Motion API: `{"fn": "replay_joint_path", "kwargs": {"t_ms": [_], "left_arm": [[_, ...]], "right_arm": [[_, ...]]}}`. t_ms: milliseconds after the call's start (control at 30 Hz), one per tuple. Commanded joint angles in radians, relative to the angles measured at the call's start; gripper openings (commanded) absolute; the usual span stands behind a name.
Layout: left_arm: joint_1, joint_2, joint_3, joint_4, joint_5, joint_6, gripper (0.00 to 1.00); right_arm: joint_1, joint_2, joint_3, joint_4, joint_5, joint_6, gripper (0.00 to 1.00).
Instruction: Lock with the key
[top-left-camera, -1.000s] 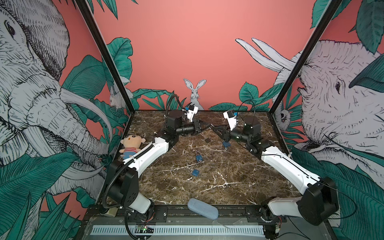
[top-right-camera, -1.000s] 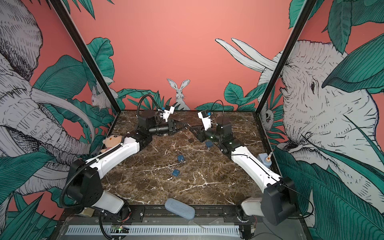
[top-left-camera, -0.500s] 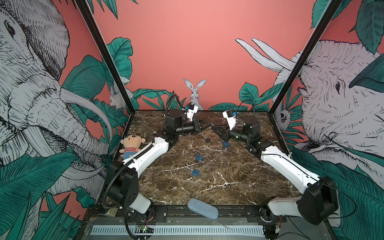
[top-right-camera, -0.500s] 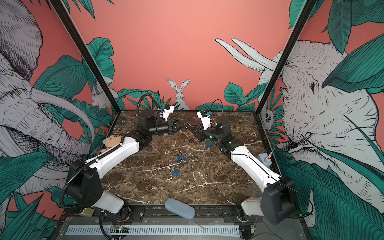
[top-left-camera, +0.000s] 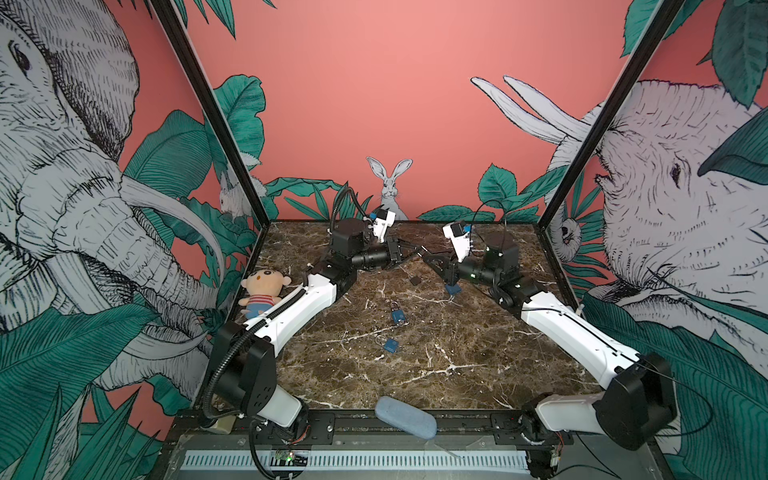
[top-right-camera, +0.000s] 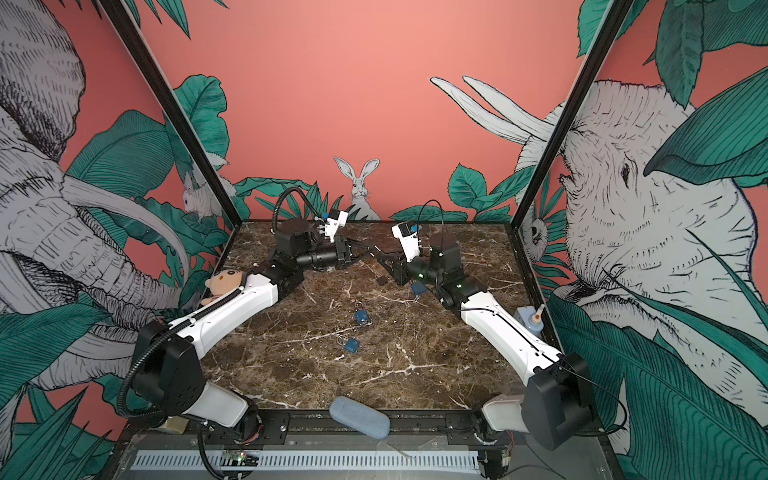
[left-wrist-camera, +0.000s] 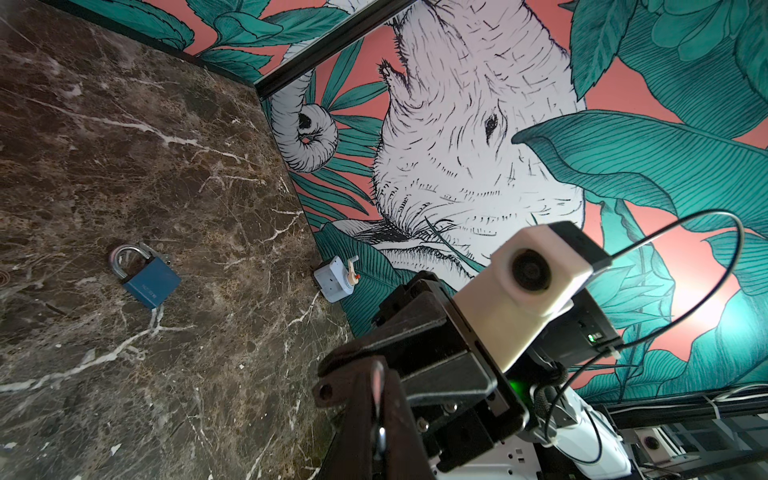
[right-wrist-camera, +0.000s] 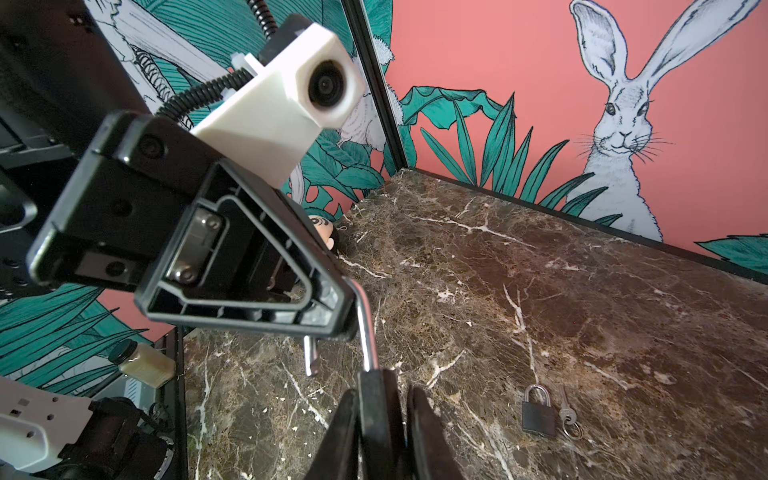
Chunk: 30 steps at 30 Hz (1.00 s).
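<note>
Far centre of the marble table (top-left-camera: 457, 374), the two arms meeting tip to tip.

At the left wall a plush doll (top-left-camera: 261, 289) lies beside the left arm. Mid-table, a blue padlock (top-left-camera: 397, 316) and, nearer the front, a second blue padlock (top-left-camera: 390, 344) lie apart from both grippers. A blue-grey pouch (top-left-camera: 405, 415) rests on the front rail.

The left gripper (top-left-camera: 414, 250) is closed on the silver shackle (right-wrist-camera: 365, 328) of the raised padlock (right-wrist-camera: 376, 409). In the right wrist view the shackle's bend is hidden behind one of this gripper's fingers.

The raised padlock has a black body and is held above the table between the two grippers. The shackle's long leg enters the body. Its short leg (right-wrist-camera: 309, 357) ends free, clear of the body.

The right gripper (right-wrist-camera: 384, 392) has its fingers set close on either side of the black body, with a sliver of gap beside one. Whether they clamp it cannot be told.

On the table near the grippers lies a small black padlock (right-wrist-camera: 539, 411) with its shackle closed. A key (right-wrist-camera: 566, 409) on a ring lies just beside it, and neither gripper touches them.

A third blue padlock (top-left-camera: 452, 289) lies under the right arm's wrist. A pale blue device (top-right-camera: 528, 319) stands at the right wall.
</note>
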Motion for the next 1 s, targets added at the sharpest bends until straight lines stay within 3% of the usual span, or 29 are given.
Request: {"fn": "replay_joint_path", "kwargs": {"t_ms": [0, 133, 300, 333, 367, 400, 633, 767, 967], "left_arm": [[-0.005, -0.057, 0.029, 0.033, 0.015, 0.009, 0.0], [-0.005, -0.061, 0.027, 0.024, 0.015, 0.017, 0.0], [-0.005, -0.073, 0.03, -0.038, -0.001, 0.081, 0.0], [-0.004, -0.075, 0.04, -0.078, -0.009, 0.111, 0.22], [-0.003, -0.079, 0.05, -0.118, -0.021, 0.141, 0.32], [0.002, -0.082, 0.056, -0.142, -0.025, 0.166, 0.33], [0.079, -0.126, 0.022, -0.159, -0.005, 0.203, 0.38], [0.089, -0.14, 0.027, -0.236, 0.029, 0.279, 0.37], [0.088, -0.128, 0.003, -0.236, 0.126, 0.277, 0.42]], "right_arm": [[-0.001, -0.021, 0.01, 0.013, 0.025, -0.004, 0.15], [-0.001, -0.026, 0.014, 0.002, 0.036, -0.002, 0.0], [-0.002, -0.025, 0.04, -0.052, 0.018, 0.015, 0.0], [-0.005, -0.022, 0.05, -0.073, 0.002, 0.027, 0.0], [-0.01, -0.017, 0.06, -0.087, -0.021, 0.044, 0.0], [-0.017, -0.013, 0.071, -0.106, -0.051, 0.063, 0.0], [-0.066, -0.003, 0.075, -0.215, -0.207, 0.118, 0.0], [-0.079, -0.008, 0.048, -0.212, -0.303, 0.164, 0.0], [-0.081, -0.012, 0.0, -0.127, -0.437, 0.269, 0.0]]}}
